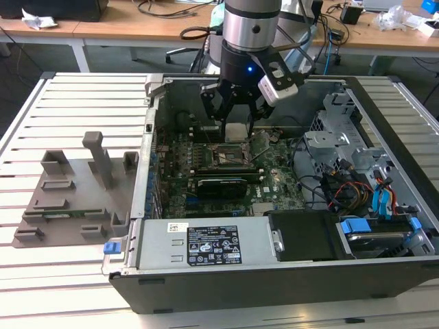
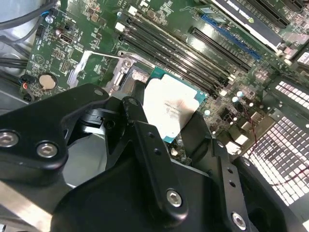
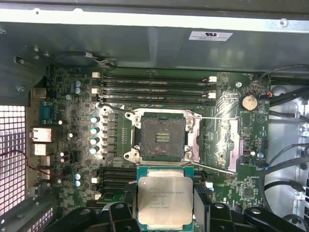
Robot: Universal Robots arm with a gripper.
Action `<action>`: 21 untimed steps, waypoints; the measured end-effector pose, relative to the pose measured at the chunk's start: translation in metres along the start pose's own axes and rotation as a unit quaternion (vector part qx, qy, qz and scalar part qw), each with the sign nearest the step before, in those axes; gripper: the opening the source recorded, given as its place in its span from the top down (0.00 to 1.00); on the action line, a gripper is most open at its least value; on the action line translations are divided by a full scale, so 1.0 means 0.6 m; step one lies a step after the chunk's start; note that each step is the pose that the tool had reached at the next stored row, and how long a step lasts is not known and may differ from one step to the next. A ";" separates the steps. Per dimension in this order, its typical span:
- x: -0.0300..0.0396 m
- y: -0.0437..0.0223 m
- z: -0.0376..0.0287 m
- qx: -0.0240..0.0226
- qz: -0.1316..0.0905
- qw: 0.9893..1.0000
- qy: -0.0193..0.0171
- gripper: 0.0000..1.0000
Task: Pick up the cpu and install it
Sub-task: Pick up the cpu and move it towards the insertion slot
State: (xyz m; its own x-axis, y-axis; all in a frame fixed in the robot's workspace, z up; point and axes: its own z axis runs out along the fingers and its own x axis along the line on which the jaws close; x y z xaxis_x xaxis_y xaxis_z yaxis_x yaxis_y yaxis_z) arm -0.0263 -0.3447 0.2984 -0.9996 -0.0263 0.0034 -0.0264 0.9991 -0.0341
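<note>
Over the motherboard (image 3: pixel 227 113), near the empty socket (image 3: pixel 161 137), I am holding the cpu (image 3: pixel 165 198) with the tool (image 1: pixel 234 125) clamped on its opposite edges, judging it light, stiff, fragile underneath, so edges only.

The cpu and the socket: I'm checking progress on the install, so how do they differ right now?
The cpu shows a pale silvery top with a green edge; the socket is a dark recess in a metal frame. The cpu is clamped in the gripper, off the board; the socket sits on the motherboard, empty. Both are square.
</note>
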 end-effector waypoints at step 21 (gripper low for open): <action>-0.014 0.016 0.032 0.002 0.000 1.000 0.000 0.45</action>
State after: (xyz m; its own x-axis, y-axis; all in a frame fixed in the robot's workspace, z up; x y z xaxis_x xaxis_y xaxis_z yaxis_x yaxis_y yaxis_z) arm -0.0182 -0.3352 0.2790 -0.9997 -0.0262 0.0035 -0.0263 0.9989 -0.0377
